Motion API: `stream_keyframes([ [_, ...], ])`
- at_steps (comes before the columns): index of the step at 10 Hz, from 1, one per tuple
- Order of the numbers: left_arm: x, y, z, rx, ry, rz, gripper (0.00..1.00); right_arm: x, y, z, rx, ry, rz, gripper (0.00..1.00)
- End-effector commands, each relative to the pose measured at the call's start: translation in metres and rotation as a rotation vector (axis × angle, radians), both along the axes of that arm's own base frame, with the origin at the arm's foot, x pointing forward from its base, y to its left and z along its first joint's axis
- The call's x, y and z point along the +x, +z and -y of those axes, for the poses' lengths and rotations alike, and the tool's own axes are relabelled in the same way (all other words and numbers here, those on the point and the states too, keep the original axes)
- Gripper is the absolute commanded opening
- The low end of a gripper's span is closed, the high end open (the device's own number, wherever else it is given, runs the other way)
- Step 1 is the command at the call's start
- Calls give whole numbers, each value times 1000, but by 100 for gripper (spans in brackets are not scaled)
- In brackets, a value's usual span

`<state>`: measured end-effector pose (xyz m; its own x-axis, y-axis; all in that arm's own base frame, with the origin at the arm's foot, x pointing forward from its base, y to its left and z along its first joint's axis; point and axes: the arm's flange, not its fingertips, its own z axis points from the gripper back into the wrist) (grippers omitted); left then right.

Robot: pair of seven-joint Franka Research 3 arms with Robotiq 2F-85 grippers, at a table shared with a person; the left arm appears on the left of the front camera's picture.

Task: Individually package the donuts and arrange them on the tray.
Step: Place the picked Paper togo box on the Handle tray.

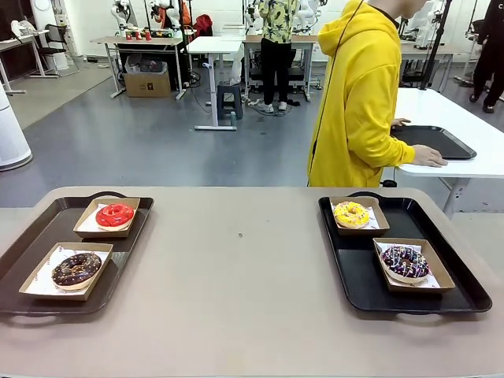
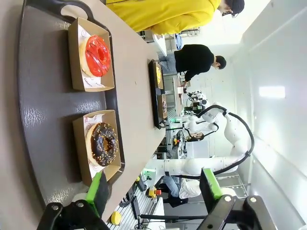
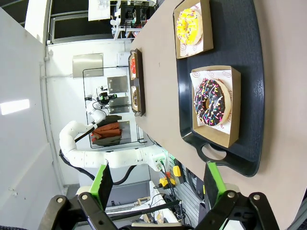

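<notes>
Open lab floor behind, other benches well back; a tan surface (image 1: 252, 276) ran across the front view with a person in a yellow hoodie (image 1: 358, 94) at its far side, turned away toward a white side table. Two dark trays sat on the surface: left tray (image 1: 31, 252) and right tray (image 1: 465, 291), well apart. All four donuts were already in shallow cardboard boxes on the trays: red-iced donut (image 1: 115, 214) far and chocolate crumb donut (image 1: 76, 268) near on the left tray; yellow-iced donut (image 1: 351, 213) far and sprinkled chocolate donut (image 1: 405, 262) near on the right. Judged from this, packaging and arranging looked complete or close to it. Left wrist view: left gripper (image 2: 156, 189) hung with jaws wide and nothing between them, short of the near end of the left tray; the crumb donut (image 2: 102, 143) lay just ahead of the jaws, the red-iced donut (image 2: 97, 55) farther along the same line. Right wrist view: right gripper (image 3: 157, 184) likewise wide and empty, the sprinkled donut (image 3: 212, 103) nearest ahead, the yellow-iced donut (image 3: 189, 25) beyond it. Each arm was nearer its own tray's pair; ring donuts, no long axis, though their boxes ran lengthwise along the trays.
</notes>
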<state>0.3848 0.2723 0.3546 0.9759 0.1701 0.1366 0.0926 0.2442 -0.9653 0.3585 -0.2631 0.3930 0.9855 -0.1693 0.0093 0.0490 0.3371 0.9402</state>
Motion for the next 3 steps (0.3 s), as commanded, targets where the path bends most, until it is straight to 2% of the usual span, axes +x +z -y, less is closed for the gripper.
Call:
stream_keyframes([
  [1,-1,4,-1,6,2,4,100,0,3,0,8,6,2,100],
  [3,-1,4,-1,6,2,4,100,0,3,0,8,6,2,100],
])
